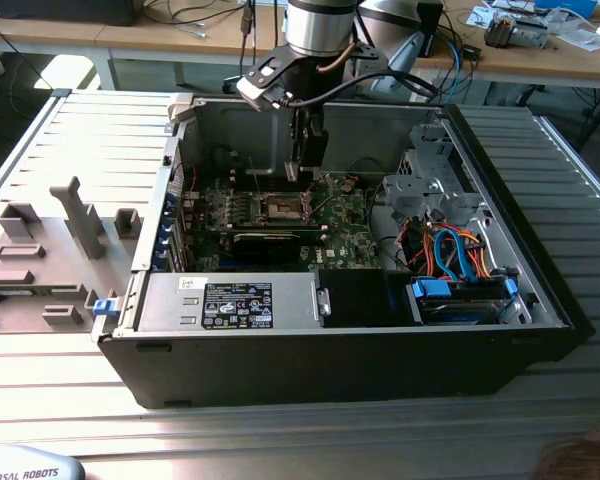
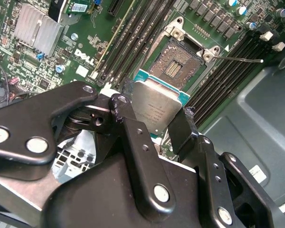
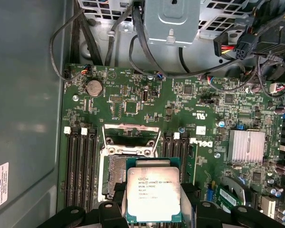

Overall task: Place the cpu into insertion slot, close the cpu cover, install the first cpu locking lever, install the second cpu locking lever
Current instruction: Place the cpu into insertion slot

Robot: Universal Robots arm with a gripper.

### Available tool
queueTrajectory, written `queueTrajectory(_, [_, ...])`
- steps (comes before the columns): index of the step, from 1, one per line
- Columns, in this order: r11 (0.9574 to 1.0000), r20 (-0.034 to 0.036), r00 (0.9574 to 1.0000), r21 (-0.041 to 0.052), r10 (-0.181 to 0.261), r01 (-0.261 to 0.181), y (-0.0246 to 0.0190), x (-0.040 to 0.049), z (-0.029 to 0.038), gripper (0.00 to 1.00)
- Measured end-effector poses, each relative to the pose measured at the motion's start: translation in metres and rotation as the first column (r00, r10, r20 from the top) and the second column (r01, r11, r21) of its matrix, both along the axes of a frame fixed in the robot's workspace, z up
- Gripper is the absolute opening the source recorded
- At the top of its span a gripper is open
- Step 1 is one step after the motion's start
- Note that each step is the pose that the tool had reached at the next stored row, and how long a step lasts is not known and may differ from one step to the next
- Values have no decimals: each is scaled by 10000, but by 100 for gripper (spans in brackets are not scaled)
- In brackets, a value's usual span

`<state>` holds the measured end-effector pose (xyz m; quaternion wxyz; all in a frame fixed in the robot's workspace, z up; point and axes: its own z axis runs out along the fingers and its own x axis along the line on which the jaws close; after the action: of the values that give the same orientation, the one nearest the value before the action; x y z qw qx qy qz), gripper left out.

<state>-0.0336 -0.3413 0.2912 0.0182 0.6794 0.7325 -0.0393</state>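
Gripper [image 2: 156,103] clenched on the cpu [image 2: 154,116], black fingers [image 2: 133,137] pinching two opposite edges. The chip's silver top faces up and shows in both wrist views. The cpu [image 3: 153,192] hangs partly over the insertion slot [image 3: 115,175], covering its gripper-side part and not seated. The slot's dark contact field is still exposed beside the chip. Can't tell if any chip edge touches the slot rim.

In the second wrist view the insertion slot [image 2: 178,64] sits just beyond the chip, uncovered. A thin wire locking lever [image 2: 240,59] sticks out from one slot corner across the memory slots [image 2: 133,38]. The cpu cover [image 3: 130,134] looks raised at the slot's far edge from the gripper, off the slot. Memory slots flank the slot on two sides.

A finned silver heatsink [image 3: 246,145] is well apart from the slot on the green motherboard [image 3: 133,102]. A coin battery [image 3: 94,87] lies past the cover, away from the slot.

In the exterior view the gripper [image 1: 305,170] reaches down into the open computer case [image 1: 330,370], just above the insertion slot [image 1: 280,207]. The case lies on a ribbed metal surface [image 1: 100,120]. A grey fixture tray [image 1: 40,265] sits well apart from the slot, outside the case toward the exterior view's left.
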Motion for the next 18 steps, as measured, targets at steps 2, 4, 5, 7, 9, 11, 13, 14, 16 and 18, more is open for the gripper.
queueTrajectory(2, [10000, 1, 10000, 1, -1, 1, 0, 0, -3, 54])
queueTrajectory(4, [10000, 1, 10000, 0, -1, 1, 0, 0, -6, 54])
queueTrajectory(5, [10000, 1, 10000, 1, -1, 1, 0, 0, -10, 54])
queueTrajectory(7, [10000, 1, 10000, 1, -1, 1, 0, 0, -13, 54])
queueTrajectory(9, [10000, 1, 10000, 0, -1, 1, 0, 0, -19, 54])
queueTrajectory(11, [10000, 0, 10000, 1, -1, 1, 0, 0, -24, 54])
queueTrajectory(13, [10000, 1, 10000, 1, -1, 1, 0, 0, -27, 54])
queueTrajectory(14, [10000, 1, 10000, 1, -1, 1, 0, 0, -29, 54])
queueTrajectory(16, [10000, 1, 10000, 0, -1, 1, 0, 0, -31, 54])
queueTrajectory(18, [10000, 1, 10000, 1, -1, 1, 0, 0, -35, 54])
